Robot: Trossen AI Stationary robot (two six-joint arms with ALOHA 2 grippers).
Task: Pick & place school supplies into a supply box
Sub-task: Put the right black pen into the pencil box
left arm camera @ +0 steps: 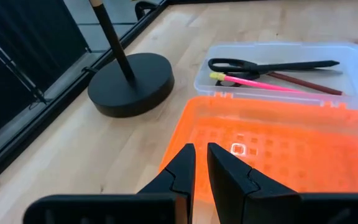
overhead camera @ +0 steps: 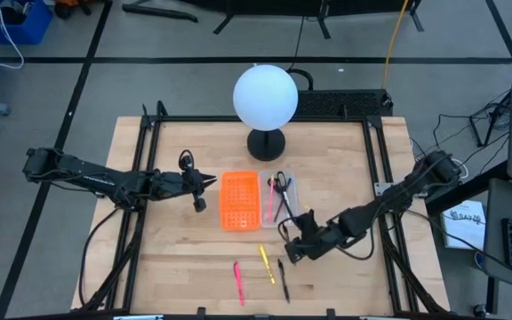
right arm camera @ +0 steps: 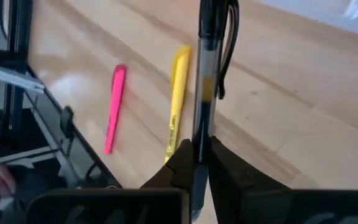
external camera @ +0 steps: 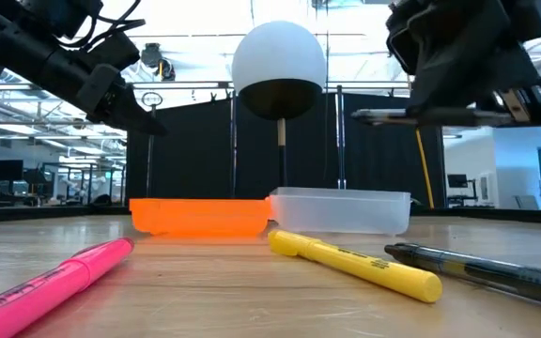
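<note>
1. the right claw sits low and right of centre in the high view, clenched on a clear-barrelled pen – the right wrist view shows the pen pinched between its two fingers, lifted off the wood.
2. the left claw hangs at the left of centre, just beside the orange perforated tray; in the left wrist view its fingers stand nearly together with only a thin gap, gripping nothing.
3. the supply box – a clear plastic tray – lies at the centre of the high view, touching the orange tray's right side. inside it lie dark-handled scissors, a pink pen and a brown pencil.
4. at the lower centre of the high view, on the worktop, lie a pink highlighter, a yellow highlighter and a black pen, side by side and apart from the box.
5. a white globe lamp on a black round base stands just above the trays in the high view.
</note>
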